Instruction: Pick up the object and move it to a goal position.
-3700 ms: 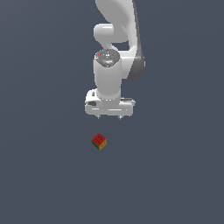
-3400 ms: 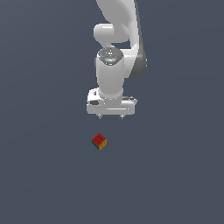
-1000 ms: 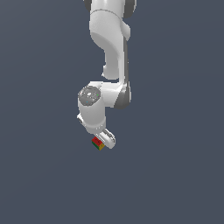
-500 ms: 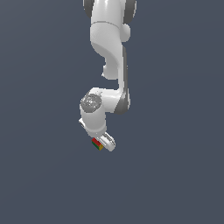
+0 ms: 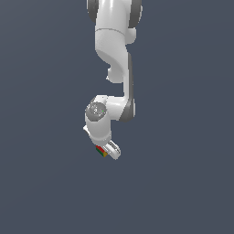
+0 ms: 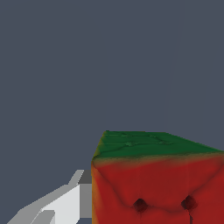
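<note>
Showing dark marks but no legible writing, the cube [image 6: 157,181] sits clamped in the gripper [image 5: 107,151].

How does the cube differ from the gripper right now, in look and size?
Colour: the cube shows red, green and yellow-orange faces; the gripper is plain white. Size: in the exterior view the cube is far smaller than the gripper. Surface: in the wrist view the cube's red face carries dark marks, while the gripper's one visible finger is unmarked. Both sit together at the arm's lower end.
</note>
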Robot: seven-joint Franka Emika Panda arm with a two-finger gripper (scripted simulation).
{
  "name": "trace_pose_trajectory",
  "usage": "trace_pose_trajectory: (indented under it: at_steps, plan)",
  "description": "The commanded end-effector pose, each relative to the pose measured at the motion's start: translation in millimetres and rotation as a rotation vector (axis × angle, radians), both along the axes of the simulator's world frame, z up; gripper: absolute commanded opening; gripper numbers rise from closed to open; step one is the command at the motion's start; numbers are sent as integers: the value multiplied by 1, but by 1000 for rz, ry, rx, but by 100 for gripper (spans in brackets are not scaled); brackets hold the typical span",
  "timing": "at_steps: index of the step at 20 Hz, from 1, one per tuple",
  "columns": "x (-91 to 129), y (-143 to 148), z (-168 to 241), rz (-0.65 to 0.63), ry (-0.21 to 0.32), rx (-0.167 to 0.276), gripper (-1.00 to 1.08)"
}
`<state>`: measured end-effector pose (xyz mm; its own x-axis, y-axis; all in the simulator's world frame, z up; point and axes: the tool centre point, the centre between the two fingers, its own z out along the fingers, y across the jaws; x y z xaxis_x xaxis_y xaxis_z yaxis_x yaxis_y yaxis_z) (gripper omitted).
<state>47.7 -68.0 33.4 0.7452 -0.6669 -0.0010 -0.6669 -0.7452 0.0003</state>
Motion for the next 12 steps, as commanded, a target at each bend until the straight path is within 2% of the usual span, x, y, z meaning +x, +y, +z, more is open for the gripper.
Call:
trace_pose_trajectory:
  at_steps: [1, 12]
  plan:
    - [0, -1, 0, -1, -1, 0, -100]
    - [-2, 2, 5, 0, 0, 0, -100]
